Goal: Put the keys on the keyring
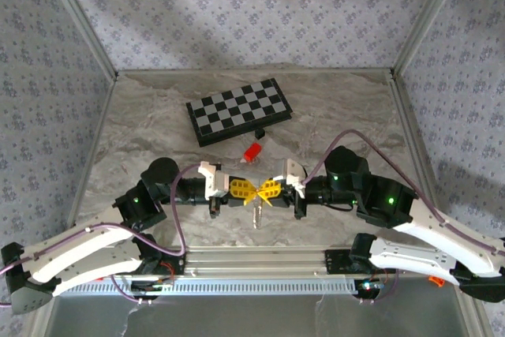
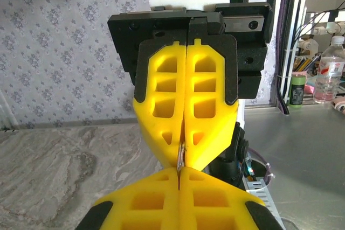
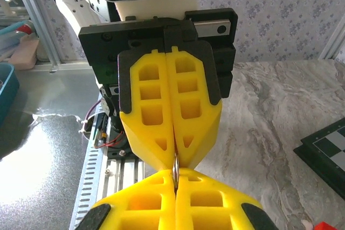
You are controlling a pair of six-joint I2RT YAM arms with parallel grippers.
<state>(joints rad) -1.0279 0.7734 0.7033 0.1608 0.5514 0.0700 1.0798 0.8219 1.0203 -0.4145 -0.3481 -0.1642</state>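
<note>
Left gripper [image 2: 179, 174] and right gripper [image 3: 175, 175] seemingly pinch keyring [image 2: 181, 158].

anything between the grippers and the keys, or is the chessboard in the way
Nothing visible does. The left gripper and right gripper meet tip to tip, both shut on thin silvery metal, with the keys hanging just below them. The chessboard and red piece lie farther back, apart from both.

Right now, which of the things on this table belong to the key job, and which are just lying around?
Part of the job: left gripper; right gripper; silvery metal bit pinched between their meeting tips and hanging below, key or keyring too small to tell.
Just lying about: chessboard; red piece.
</note>
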